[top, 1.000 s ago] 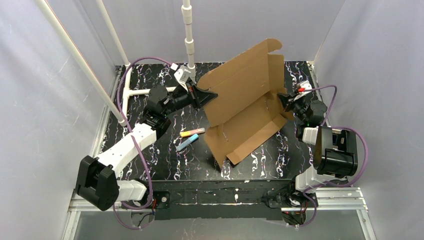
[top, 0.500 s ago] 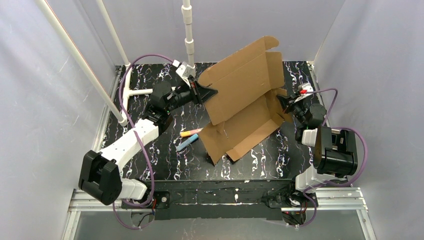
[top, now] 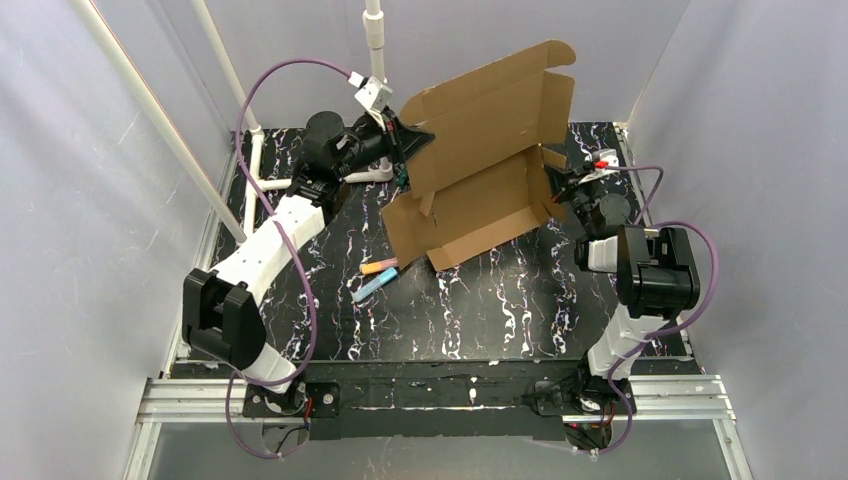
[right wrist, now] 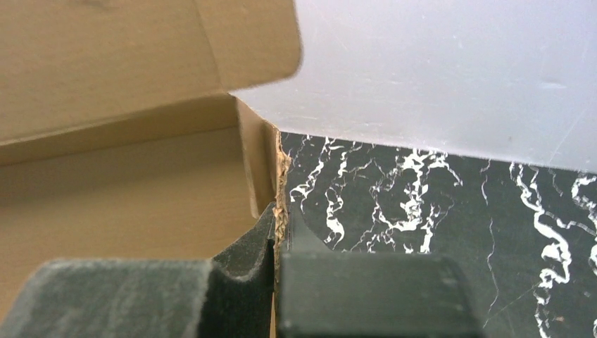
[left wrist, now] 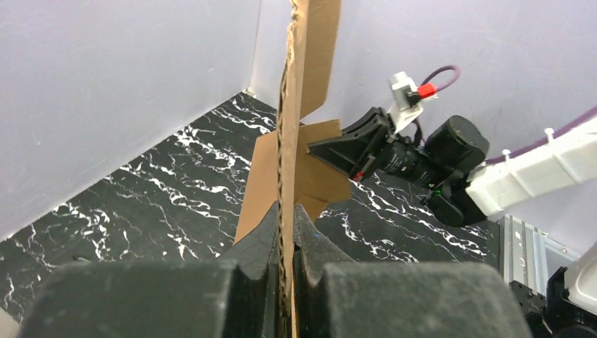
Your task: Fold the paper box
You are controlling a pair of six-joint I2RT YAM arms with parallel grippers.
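The paper box [top: 480,170] is a brown corrugated sheet, partly folded, held up at the back of the table with its big lid panel standing upright. My left gripper [top: 418,135] is shut on the lid panel's left edge; the cardboard edge [left wrist: 287,141] runs straight up from between its fingers [left wrist: 264,229]. My right gripper [top: 556,190] is shut on the box's right side wall [right wrist: 278,176], whose frayed edge sits between the pads. The box floor [right wrist: 127,204] lies to the left in the right wrist view.
An orange marker [top: 378,267] and a blue marker [top: 373,287] lie on the black marbled table [top: 500,310] in front of the box. A white pole on a T-shaped base [top: 375,60] stands just behind the left gripper. Grey curtain walls close in three sides.
Both arms have carried the box toward the back of the table and raised it. Its lower flaps have swung back and to the left, and the left arm has stretched out toward the pole.
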